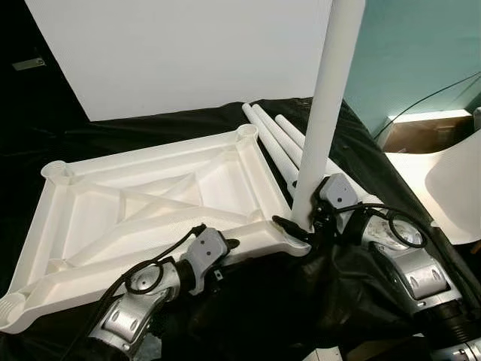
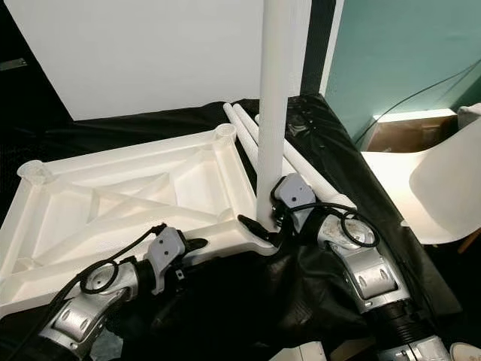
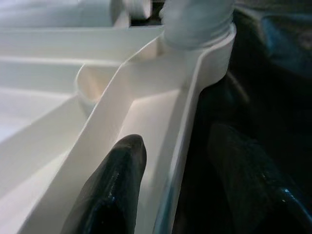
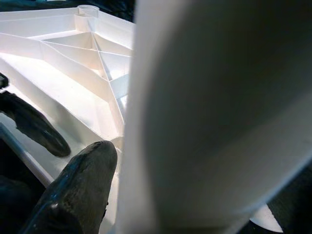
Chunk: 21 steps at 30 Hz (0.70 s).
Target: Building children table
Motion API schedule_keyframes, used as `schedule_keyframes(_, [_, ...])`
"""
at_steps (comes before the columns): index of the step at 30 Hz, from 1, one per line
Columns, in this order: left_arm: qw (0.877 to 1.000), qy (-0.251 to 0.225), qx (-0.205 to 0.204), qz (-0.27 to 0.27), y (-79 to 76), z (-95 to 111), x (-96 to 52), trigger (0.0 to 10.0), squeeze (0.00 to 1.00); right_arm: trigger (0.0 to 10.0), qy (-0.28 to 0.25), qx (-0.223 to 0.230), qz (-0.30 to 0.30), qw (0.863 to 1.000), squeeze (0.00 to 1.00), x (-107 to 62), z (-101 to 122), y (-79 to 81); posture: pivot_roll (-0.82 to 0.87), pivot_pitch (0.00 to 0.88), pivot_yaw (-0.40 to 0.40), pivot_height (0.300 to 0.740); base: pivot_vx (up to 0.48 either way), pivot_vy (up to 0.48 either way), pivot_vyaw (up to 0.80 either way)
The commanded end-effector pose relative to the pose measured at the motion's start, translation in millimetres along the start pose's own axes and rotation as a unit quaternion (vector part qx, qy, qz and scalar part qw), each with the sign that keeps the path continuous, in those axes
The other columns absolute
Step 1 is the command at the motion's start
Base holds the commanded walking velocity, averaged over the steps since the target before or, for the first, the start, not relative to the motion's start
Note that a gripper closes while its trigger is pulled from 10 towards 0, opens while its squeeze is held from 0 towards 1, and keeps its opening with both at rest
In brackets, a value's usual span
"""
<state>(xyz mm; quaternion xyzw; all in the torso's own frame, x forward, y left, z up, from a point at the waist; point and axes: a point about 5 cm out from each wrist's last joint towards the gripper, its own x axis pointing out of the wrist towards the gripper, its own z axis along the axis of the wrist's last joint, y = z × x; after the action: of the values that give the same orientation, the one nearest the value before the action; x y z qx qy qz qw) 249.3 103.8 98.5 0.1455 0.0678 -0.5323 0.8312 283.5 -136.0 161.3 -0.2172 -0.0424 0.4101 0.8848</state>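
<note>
Currently, surroundings: black cloth (image 1: 353, 293) covers the surface under the work; a large white board (image 1: 188, 53) leans at the back; a teal wall (image 1: 421, 53) stands to the right with a dark cable across it; a white chair (image 2: 451, 188) sits at the right edge, well apart from the parts.
Obstructions: the upright leg crosses in front of the loose legs and hides part of them.
Count, tabletop: one white ribbed tabletop (image 1: 150, 207), lying underside up on the cloth, with a round socket at each of its four corners.
Count, legs: one upright leg (image 1: 323, 113) standing in the near right corner socket; loose legs (image 1: 274, 139) lie side by side on the cloth just beyond the tabletop's right edge, three visible ends.
Count, arms: two silver arms, one at each near side.
Right end effector (image 1: 304, 229): at the base of the upright leg, fingers closed around the leg just above the socket; in the right wrist view a finger (image 4: 78, 190) presses against the leg's side.
Left end effector (image 1: 225, 252): at the tabletop's near edge, left of the leg; in the left wrist view one finger (image 3: 117, 190) lies inside the rim and the other outside, wide open astride the rim wall.
Relation: the occupied socket is near the left end effector, along the same rim.
</note>
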Motion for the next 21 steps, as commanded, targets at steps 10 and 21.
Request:
schedule_keyframes(10, [0.999, 0.050, -0.002, -0.019, 3.6, -8, 10.7, 0.0, 0.00, 10.0, -0.003, 0.003, 0.004, 1.000, 0.00, 1.3, -1, 5.3, -0.04, 0.000, 0.048, 0.740, 0.000, 0.000, 0.00])
schedule_keyframes(21, [0.996, 0.074, -0.005, -0.044, -1.1, -16, 17.4, 4.2, 0.00, 10.0, 0.012, -0.009, 0.005, 1.000, 0.00, -2.6, -6, -3.7, -0.04, 0.000, 0.048, 0.740, 0.000, 0.000, 0.00])
